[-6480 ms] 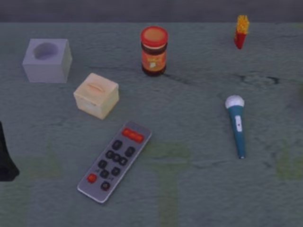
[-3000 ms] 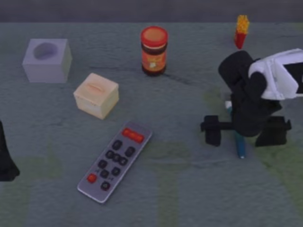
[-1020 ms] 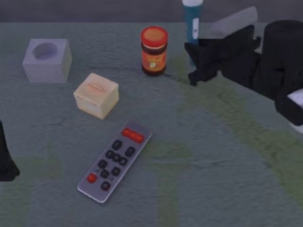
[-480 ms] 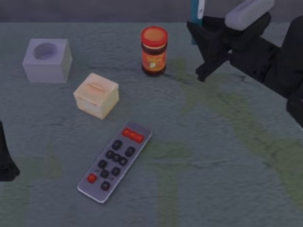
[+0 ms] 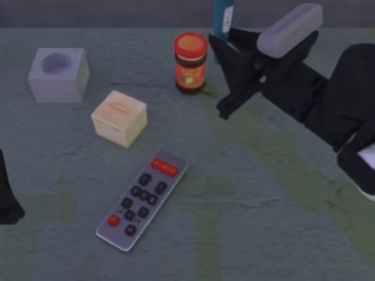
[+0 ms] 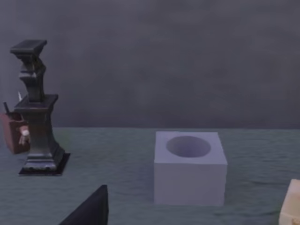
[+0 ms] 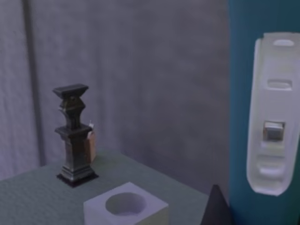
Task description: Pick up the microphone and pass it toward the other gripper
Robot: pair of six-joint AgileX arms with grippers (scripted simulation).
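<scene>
rendered tabletop scene, perhaps a lab, green table (image 5: 263, 234), grey wall (image 6: 187, 61)

Grey-green table (image 5: 246, 234), remote (image 5: 142, 199), jar (image 5: 190, 62), 2 boxes (image 5: 119, 117)

Light: dim, diffuse, evenly spread over the table (image 5: 263, 234).
Shadows: soft, faint; a thin dark smear right of the jar (image 5: 190, 61).
Left wrist view: wall (image 6: 164, 61) dull; grey cube (image 6: 190, 173) evenly lit, its hollow shaded.
Right wrist view: white switch panel of the microphone (image 7: 243, 117) is the brightest surface.
</scene>
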